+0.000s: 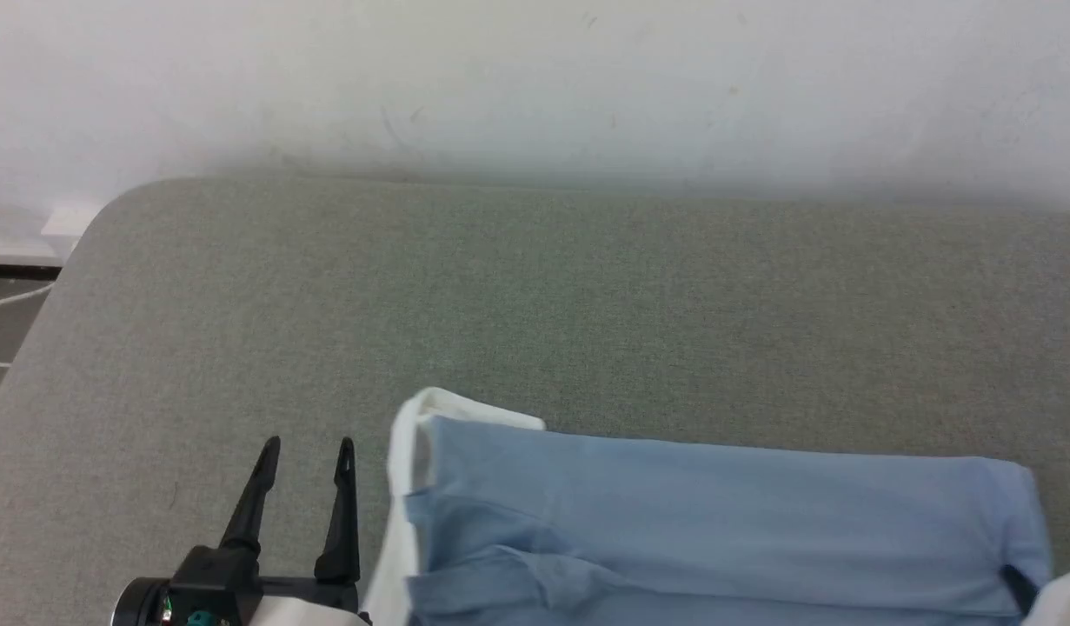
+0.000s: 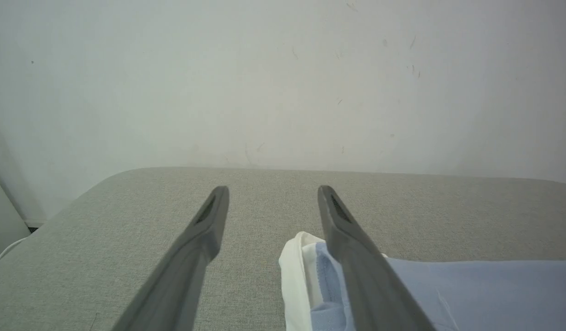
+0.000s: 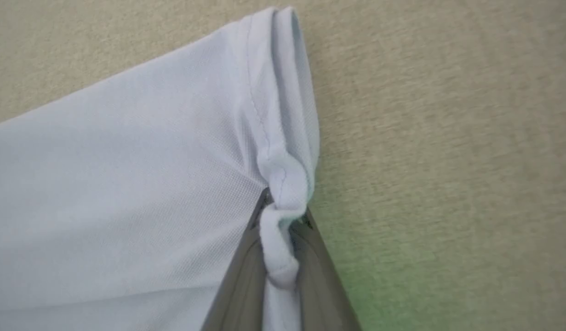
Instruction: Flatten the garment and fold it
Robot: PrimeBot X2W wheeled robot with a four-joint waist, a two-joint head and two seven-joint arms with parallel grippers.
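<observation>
Grey table (image 1: 587, 287) | left fingers (image 2: 204, 230) wide, empty | right fingers (image 3: 243, 280) pinch garment (image 3: 126, 174), partly cut off

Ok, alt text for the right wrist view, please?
The right gripper is shut on a bunched hemmed edge of the light blue garment. The garment spreads across the view's left, lying on a grey fabric surface.

The left gripper (image 2: 273, 192), spread wide, hovers over the grey surface (image 2: 126, 216) beside the garment (image 2: 471, 289).
</observation>
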